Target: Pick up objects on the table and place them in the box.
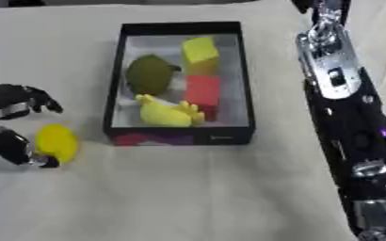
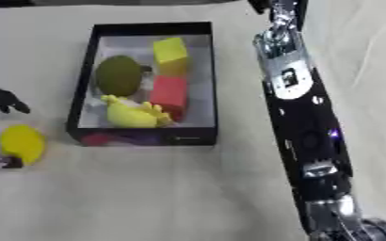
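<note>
Pale cloth-covered table [image 1: 196, 193], black box [image 1: 180, 135] near the middle, yellow object [image 1: 56, 141] at its left

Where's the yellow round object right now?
In the left eye view, the yellow round object sits at the table's left side, outside the box, between the left hand fingers.

A black box [image 1: 178, 136] with a pale floor lies open at the desk's centre, long axis running toward 12 o'clock. Inside, a yellow block [image 1: 199, 51] sits at 12 o'clock with a red block [image 1: 203, 92] just below it, apparently touching. A dark olive rounded object [image 1: 150, 74] lies at 9 o'clock, and a yellow lumpy object [image 1: 168, 113] at 6 o'clock. A yellow round object [image 1: 56, 142] lies outside, at the box's 8 o'clock.
</note>
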